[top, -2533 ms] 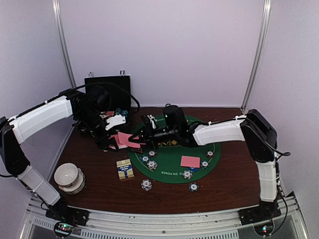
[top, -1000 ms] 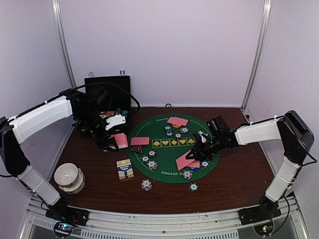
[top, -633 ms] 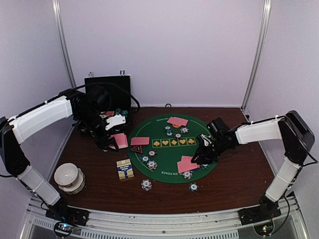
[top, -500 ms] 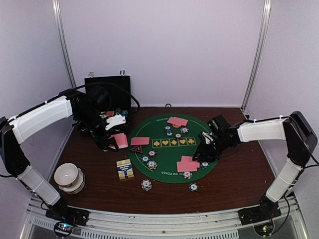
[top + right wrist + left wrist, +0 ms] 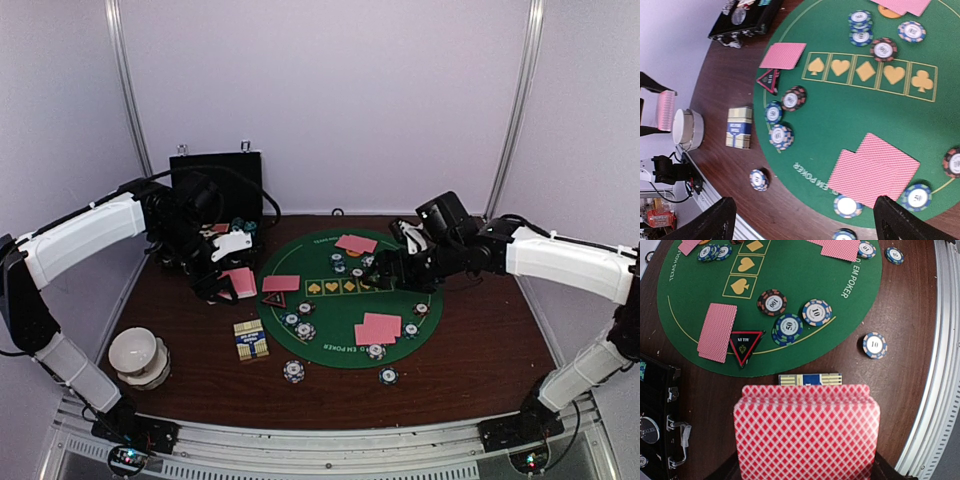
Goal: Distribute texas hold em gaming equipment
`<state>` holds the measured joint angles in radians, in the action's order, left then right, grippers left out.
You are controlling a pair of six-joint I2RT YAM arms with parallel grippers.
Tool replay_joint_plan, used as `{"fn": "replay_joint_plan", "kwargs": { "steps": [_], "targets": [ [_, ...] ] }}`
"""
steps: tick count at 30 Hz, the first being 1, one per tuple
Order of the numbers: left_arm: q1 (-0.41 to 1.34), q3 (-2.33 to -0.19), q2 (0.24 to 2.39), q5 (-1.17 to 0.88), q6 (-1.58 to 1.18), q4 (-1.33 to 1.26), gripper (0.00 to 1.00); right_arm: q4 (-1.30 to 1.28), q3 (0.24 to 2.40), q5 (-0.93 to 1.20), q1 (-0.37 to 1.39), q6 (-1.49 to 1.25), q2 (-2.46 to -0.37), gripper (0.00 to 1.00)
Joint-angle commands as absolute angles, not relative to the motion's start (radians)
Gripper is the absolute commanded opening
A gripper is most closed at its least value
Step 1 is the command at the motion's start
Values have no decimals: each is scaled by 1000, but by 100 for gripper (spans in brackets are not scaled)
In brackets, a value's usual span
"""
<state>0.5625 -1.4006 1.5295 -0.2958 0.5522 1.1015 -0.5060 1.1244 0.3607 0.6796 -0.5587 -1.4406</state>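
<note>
**Right arm:** I am no longer leaning over the pair of pink cards (image 5: pixel 377 328). My right gripper (image 5: pixel 386 270) is hanging higher now, over the far right part of the green mat (image 5: pixel 340 312), with fingers spread wide and holding nothing. The pair is lying overlapped on the mat's near right.

**Left arm:** I am not shifting at all. My left gripper (image 5: pixel 218 287) is clamping the deck (image 5: pixel 806 430) of pink-backed cards beside the mat's left edge. The deck is covering most of the card box (image 5: pixel 810 379), and my fingers are showing only as dark slivers at the bottom of my wrist view.

**Right arm:** My fingertips are being cropped too, and the far cards (image 5: pixel 900 5) are hiding half of an orange disc (image 5: pixel 888 12).

**Left arm:** The black case (image 5: pixel 215 180) is standing just behind my wrist. The table (image 5: pixel 480 350) is showing wide brown wood right of the mat, and the metal rail (image 5: pixel 935 390) is bounding the near edge.
</note>
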Motion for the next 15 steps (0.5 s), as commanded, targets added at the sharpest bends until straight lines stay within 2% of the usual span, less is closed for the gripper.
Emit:
{"fn": "replay_joint_plan", "kwargs": {
  "steps": [1, 4, 7, 9, 13, 15],
  "targets": [
    [559, -1413, 1506, -319, 561, 1089, 0, -318, 1076, 254, 832, -741, -1421, 99],
    [558, -1411, 1503, -318, 561, 1089, 0, -256, 1101, 147, 934, -833, -1458, 100],
    [558, -1415, 1503, -319, 560, 1088, 0, -440, 1263, 38, 1018, -819, -1541, 100],
    [558, -1417, 1503, -321, 561, 1088, 0, -444, 1289, 13, 1048, -861, -1547, 99],
    [558, -1426, 1508, -332, 561, 1088, 0, -89, 1100, 204, 992, -935, -1493, 99],
    [558, -1425, 1511, -338, 559, 1089, 0, -34, 1097, 289, 965, -922, -1520, 100]
  ]
}}
